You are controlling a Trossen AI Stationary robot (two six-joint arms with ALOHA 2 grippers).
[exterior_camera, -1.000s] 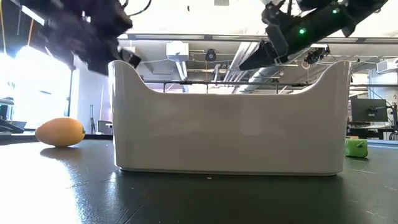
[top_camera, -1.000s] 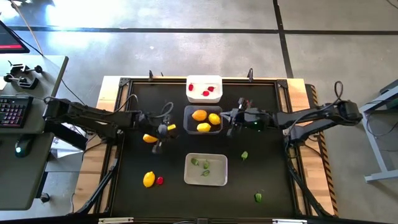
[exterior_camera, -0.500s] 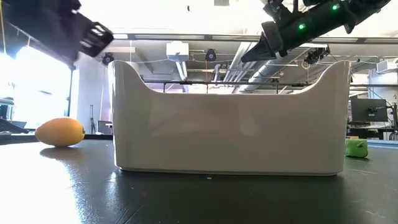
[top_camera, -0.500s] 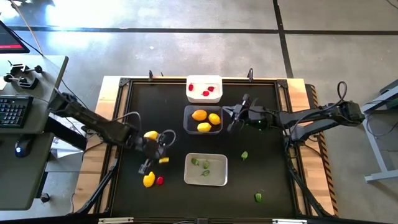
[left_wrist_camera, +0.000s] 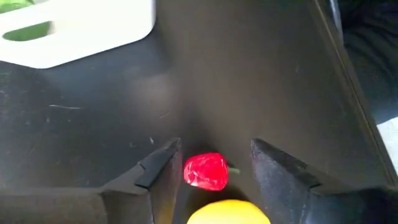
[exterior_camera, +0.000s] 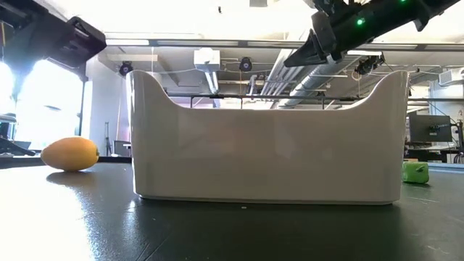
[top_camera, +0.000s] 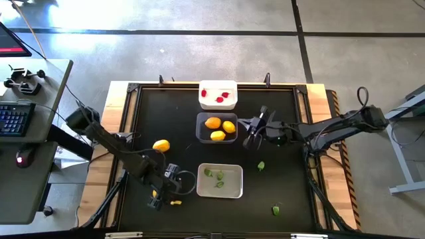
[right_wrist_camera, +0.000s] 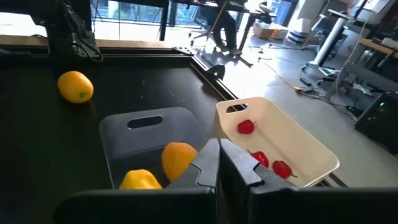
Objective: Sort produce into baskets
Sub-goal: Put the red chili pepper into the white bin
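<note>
Jaws of left gripper point(left_wrist_camera: 211, 165) spread around red berry point(left_wrist_camera: 206, 172), lemon point(left_wrist_camera: 229, 212) touching it, so closing risks pinching both; right gripper point(right_wrist_camera: 219, 163) shut, empty.

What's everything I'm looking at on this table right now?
white basket: one, far edge, middle
dark basket: one, table centre
pale grey basket: one, near side
lemons: five, yellow-orange; three in the dark basket, one loose at left, one at the left gripper
berries: four, red; three in the white basket, one between the left gripper's fingers
green pieces: five; three in the grey basket, two loose at right
left gripper: open, near-left
right gripper: shut, beside the dark basket
</note>
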